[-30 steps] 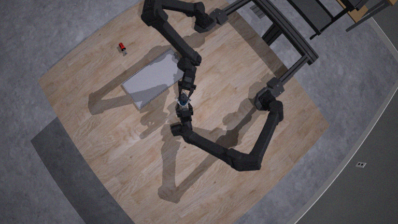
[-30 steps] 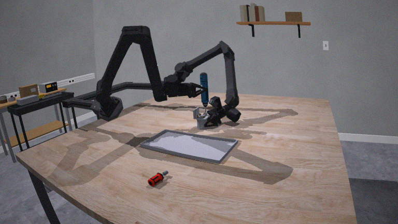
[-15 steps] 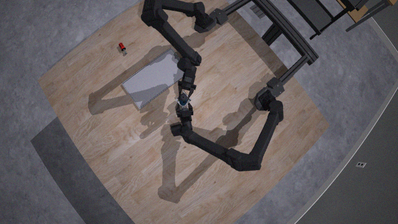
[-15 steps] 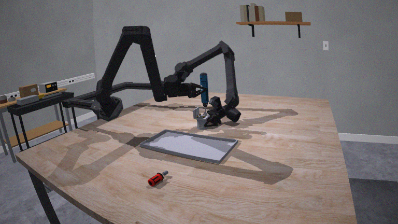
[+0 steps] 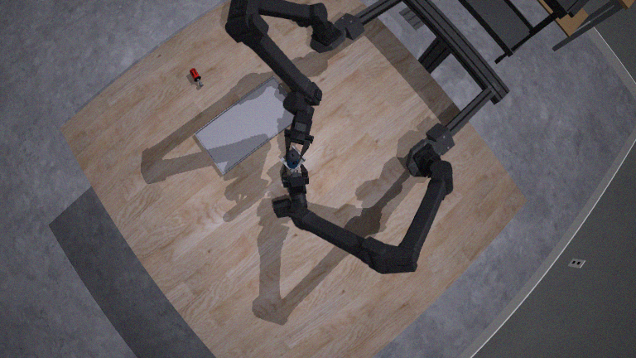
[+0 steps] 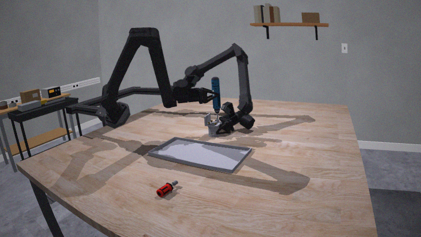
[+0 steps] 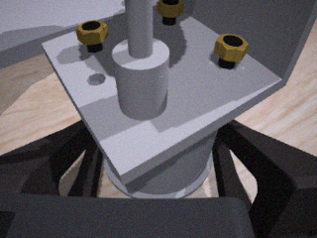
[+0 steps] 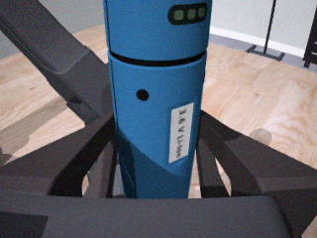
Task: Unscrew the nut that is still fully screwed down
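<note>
Upright above the joint module (image 6: 212, 131) (image 7: 173, 171), the electric nut driver (image 5: 292, 162) (image 6: 215, 91) (image 7: 140, 25) (image 8: 154, 124) stands with its long axis vertical, its socket (image 6: 217, 120) (image 7: 143, 94) pointing straight down onto the bracket plate. The right claw (image 5: 295, 153) (image 6: 216, 94) (image 8: 157, 119) is clamped on the blue barrel, one finger at each side; the left claw (image 5: 294, 170) (image 6: 218, 131) (image 7: 158, 120) is clamped lower down, about the body of the module, which stands on the tabletop (image 5: 210, 241) (image 6: 295, 159) (image 7: 297, 119) (image 8: 248, 99). The bracket (image 5: 285, 163) (image 6: 207, 119) (image 7: 188, 89) sits on top of the module, its flange rising at one edge. Three brass-coloured nuts (image 6: 211, 122) (image 7: 231, 48) show raised on their studs, apart from the socket; the target nut is presumably inside the socket, hidden from view, so whether it has begun to loosen cannot be told. The governing relation is therefore vertical: the nut appears to lie directly beneath the driver, whose holder, the right claw, is the one to act. Pressure should run straight down the barrel while the left claw steadies the unfixed module; a sideways lean could tip it. Afterwards, the lift should follow the same line.
</note>
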{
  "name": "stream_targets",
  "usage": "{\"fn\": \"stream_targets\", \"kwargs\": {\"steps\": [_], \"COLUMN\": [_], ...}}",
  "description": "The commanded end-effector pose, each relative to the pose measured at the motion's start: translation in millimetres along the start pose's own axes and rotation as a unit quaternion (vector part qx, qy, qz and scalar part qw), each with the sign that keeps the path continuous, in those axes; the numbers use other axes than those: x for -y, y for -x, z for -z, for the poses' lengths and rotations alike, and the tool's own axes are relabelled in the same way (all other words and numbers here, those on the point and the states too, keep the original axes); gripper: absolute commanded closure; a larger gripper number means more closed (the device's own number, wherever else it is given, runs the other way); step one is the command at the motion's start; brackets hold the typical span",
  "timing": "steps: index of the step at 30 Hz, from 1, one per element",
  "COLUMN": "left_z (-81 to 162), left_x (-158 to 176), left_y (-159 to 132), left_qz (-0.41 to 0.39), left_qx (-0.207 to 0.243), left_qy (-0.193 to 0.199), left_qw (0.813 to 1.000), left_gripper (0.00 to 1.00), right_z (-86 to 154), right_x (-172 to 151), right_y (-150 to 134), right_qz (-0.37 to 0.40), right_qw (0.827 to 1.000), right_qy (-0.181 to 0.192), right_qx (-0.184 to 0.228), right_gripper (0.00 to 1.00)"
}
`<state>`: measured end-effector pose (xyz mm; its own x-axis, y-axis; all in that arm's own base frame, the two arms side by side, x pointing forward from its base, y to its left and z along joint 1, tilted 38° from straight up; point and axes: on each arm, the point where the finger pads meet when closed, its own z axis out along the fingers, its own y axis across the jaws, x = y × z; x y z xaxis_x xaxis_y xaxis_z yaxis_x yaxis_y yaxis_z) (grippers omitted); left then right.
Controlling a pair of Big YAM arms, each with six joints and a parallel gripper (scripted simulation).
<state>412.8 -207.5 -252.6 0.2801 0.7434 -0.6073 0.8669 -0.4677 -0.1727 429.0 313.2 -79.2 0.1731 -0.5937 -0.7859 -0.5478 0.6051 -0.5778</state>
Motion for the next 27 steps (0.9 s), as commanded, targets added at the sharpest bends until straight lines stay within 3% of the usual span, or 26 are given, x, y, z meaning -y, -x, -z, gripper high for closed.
{"fn": "stream_targets", "kwargs": {"steps": [1, 27], "left_z": [-8.5, -8.5], "left_x": [-2.5, -2.5], "left_y": [14.1, 14.1], "left_qz": [-0.016, -0.016], "left_qx": [-0.004, -0.004], "left_qy": [-0.007, -0.007], "left_qw": [1.0, 1.0], "left_gripper": [0.41, 0.41], "right_z": [-9.7, -9.2], "right_x": [11.1, 10.5], "right_y": [14.4, 8.1], "right_qz": [0.004, 0.004], "right_qw": [0.999, 1.0], "right_qy": [-0.018, -0.017], "right_qx": [0.029, 0.024], "right_gripper": [0.58, 0.58]}}
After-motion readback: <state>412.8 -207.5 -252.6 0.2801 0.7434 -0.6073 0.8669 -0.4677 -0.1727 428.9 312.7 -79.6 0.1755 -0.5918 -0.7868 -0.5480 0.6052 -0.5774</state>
